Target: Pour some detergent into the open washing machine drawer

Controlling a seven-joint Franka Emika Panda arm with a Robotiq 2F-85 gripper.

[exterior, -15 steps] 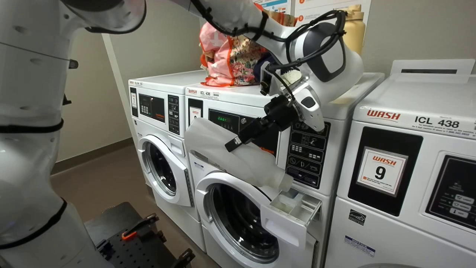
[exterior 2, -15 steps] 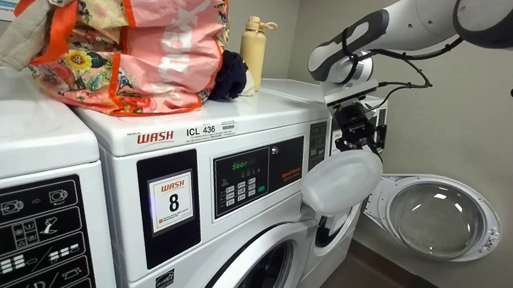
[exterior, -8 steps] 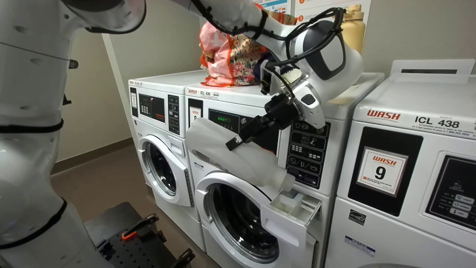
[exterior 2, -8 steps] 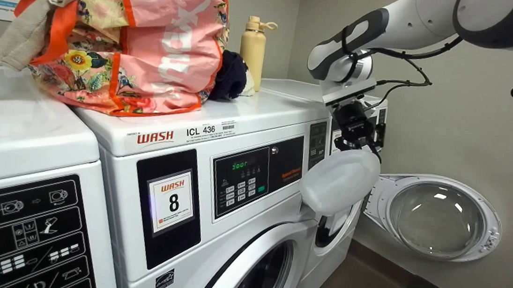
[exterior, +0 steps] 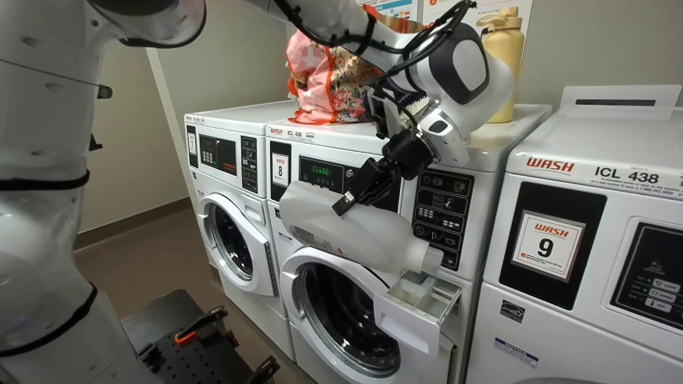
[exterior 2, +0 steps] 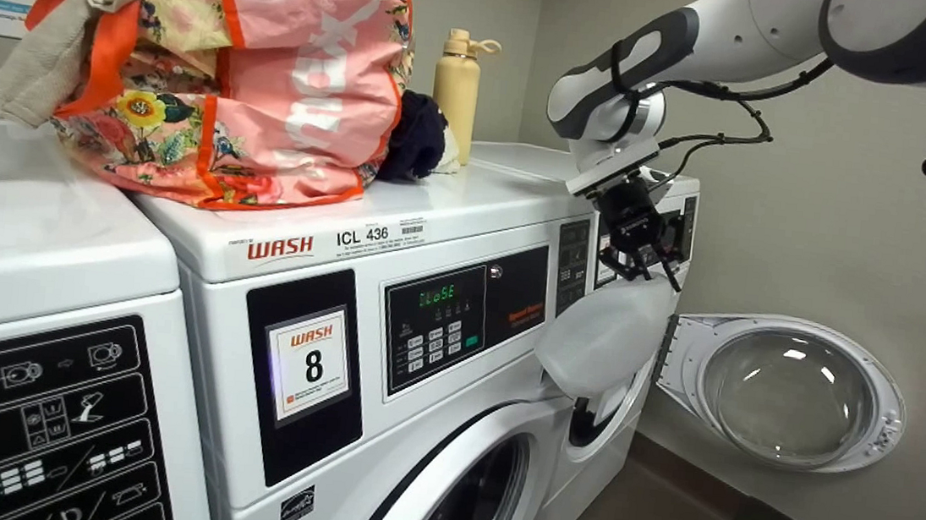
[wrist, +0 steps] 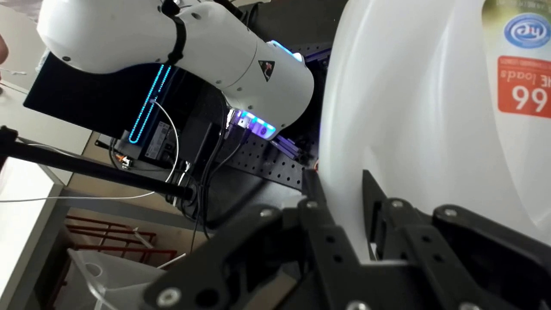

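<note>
The hand (wrist: 338, 185) is closed on the detergent jug (exterior: 352, 234). Left to right in an exterior view: floral bag (exterior: 347, 90) atop washer 8 (exterior: 501, 146); tilted jug, neck just above the open drawer (exterior: 419, 316); yellow bottle (exterior: 510, 53), far side; washer 9 (exterior: 571, 314).

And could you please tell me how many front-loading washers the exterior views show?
3: the left washer, washer 8 in the middle, washer 9 at right; others may be hidden.

Reads "WASH 8" on a square white paper sign (exterior 2: 308, 364), "ICL 436" on the white front-loading washing machine (exterior 2: 422, 417), green "CLoSE" on a black rectangular control panel (exterior 2: 466, 315), "9" and "ICL 438" on the adjacent white machine (exterior: 576, 330), inverted "loads" on a whitish translucent plastic jug (wrist: 422, 120)
</note>
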